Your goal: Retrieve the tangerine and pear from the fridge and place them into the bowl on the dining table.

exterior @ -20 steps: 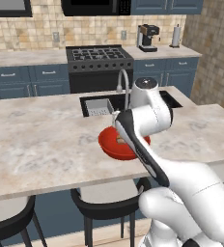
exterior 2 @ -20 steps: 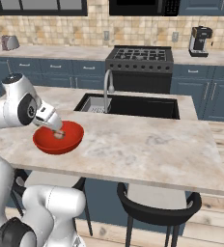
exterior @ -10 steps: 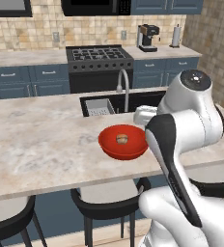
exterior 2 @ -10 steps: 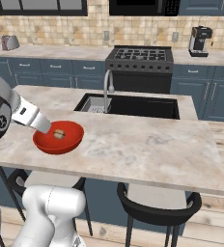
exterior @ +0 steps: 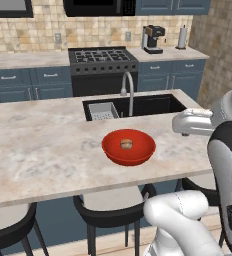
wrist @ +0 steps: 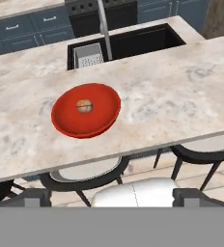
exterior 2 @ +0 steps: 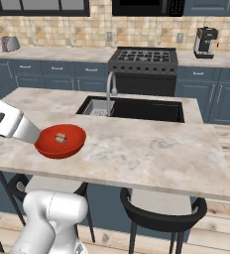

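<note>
Hand view looks down on the red bowl [wrist: 86, 116], which sits left of centre in the frame on the beige table [wrist: 181, 101]. One small orange-brown fruit, the tangerine [wrist: 84, 106], lies in the bowl, a bit above its middle as the frame goes. Gripper [wrist: 114, 198] fingertips are two dark stubs at the bottom left and bottom right corners, so the jaws stand wide with nothing between them, well apart from the bowl. Sink [wrist: 128, 41] with a perforated grey basket [wrist: 89, 57] and the faucet [wrist: 103, 26] fills the upper middle, touching nothing on the table near the bowl.

Left base view has the bowl [exterior: 128, 147] near the middle of the frame, tangerine [exterior: 126, 145] inside it, and the table [exterior: 38, 150] stretching off left. A white arm link comes in from the right edge, beside the bowl but not touching it. Black stools [exterior: 113, 200] tuck under the near edge. Stove [exterior: 102, 57] is upper centre, coffee maker [exterior: 152, 39] upper right.

Right base view puts the bowl [exterior 2: 61, 141] at left of centre, close to the near table [exterior 2: 151, 154] edge, tangerine [exterior 2: 61, 138] in it. A white arm link slants in from the left edge and its end overlaps the bowl's left rim; can't tell if it's touching or just in front.
</note>
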